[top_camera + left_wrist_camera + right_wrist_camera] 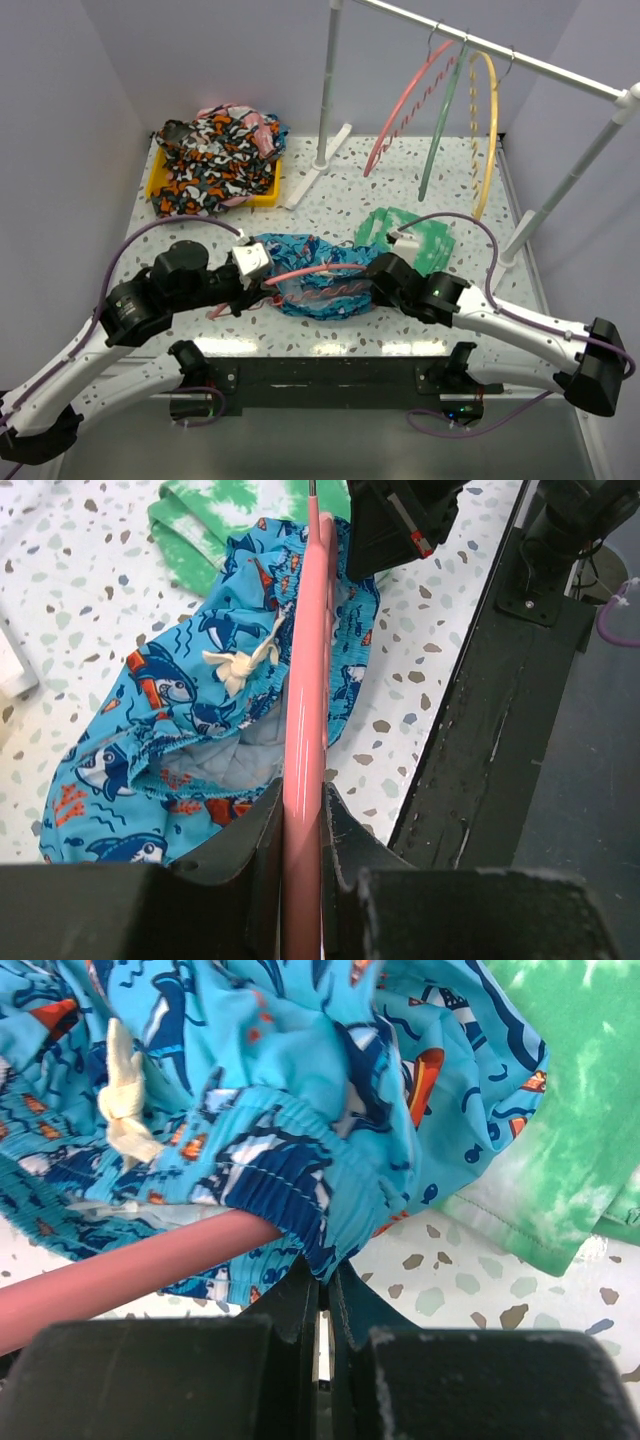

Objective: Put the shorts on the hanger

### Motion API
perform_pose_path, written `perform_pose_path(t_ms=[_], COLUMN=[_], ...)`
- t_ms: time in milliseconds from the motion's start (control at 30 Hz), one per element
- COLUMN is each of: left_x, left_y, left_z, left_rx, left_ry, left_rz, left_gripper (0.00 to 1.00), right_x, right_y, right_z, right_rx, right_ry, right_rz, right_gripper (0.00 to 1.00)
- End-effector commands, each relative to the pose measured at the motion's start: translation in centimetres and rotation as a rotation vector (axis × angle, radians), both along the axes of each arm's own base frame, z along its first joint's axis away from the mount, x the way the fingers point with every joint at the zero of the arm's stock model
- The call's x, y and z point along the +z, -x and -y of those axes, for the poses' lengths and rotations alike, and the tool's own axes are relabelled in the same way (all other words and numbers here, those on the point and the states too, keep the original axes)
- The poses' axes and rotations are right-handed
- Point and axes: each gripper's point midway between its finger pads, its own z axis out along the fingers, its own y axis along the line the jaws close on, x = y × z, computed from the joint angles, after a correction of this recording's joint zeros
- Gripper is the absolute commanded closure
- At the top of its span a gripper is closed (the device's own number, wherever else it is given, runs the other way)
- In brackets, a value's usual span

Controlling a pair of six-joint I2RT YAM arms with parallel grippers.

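The turquoise shark-print shorts (318,272) lie on the table between my two grippers; they also show in the left wrist view (185,705) and the right wrist view (260,1080). My left gripper (262,287) is shut on one arm of the salmon-pink hanger (305,710), whose far end runs into the shorts' waistband opening (130,1272). My right gripper (372,277) is shut on the elastic waistband edge of the shorts (325,1260), right beside the hanger arm. The hanger's hook is hidden.
A green-and-white tie-dye cloth (415,235) lies just right of the shorts. A yellow tray (262,195) with a patterned garment sits at the back left. A rack at the back holds pink (400,105), green (445,115) and yellow (488,130) hangers. The table's front edge (480,730) is close.
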Motion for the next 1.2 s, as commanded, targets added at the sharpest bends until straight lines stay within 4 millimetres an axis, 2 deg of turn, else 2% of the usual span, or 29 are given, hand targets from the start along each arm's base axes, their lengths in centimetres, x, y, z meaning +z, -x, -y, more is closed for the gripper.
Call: perform_pose_path(t_ms=[0,200,433,500,633,733,900,1167], left_x=[4.4,4.4,1.8,1.4,1.3,1.1,0.0,-1.1], left_y=[-0.3,0.0,-0.9,-0.8,-1.0,-0.9,-0.8,-1.4], left_z=[2.7,4.2,4.6,4.6,3.4,3.2,4.2,4.8], left_rx=[-0.124,-0.223,-0.21,-0.206,-0.152,-0.136,-0.151,-0.115], left_ry=[0.171,0.219,0.151,0.147,0.124,0.138,0.17,0.22], left_rz=[0.194,0.289,0.276,0.265,0.263,0.253,0.208,0.202], left_gripper=[1.0,1.0,1.0,1.0,1.0,1.0,1.0,1.0], right_x=[2.9,6.3,9.3,9.8,9.8,9.9,11.2,13.5], right_y=[-0.3,-0.3,-0.5,-0.6,-0.6,-0.4,0.0,0.9], right_z=[-0.7,-0.1,-0.2,-0.3,2.0,2.4,0.1,-3.1], right_rx=[-0.022,-0.031,-0.023,-0.016,-0.063,-0.066,0.021,0.108], right_ry=[-0.143,-0.244,-0.297,-0.294,-0.174,-0.155,-0.212,-0.219], right_rz=[0.077,0.153,0.202,0.212,0.201,0.197,0.19,0.217], right_gripper=[1.0,1.0,1.0,1.0,1.0,1.0,1.0,1.0])
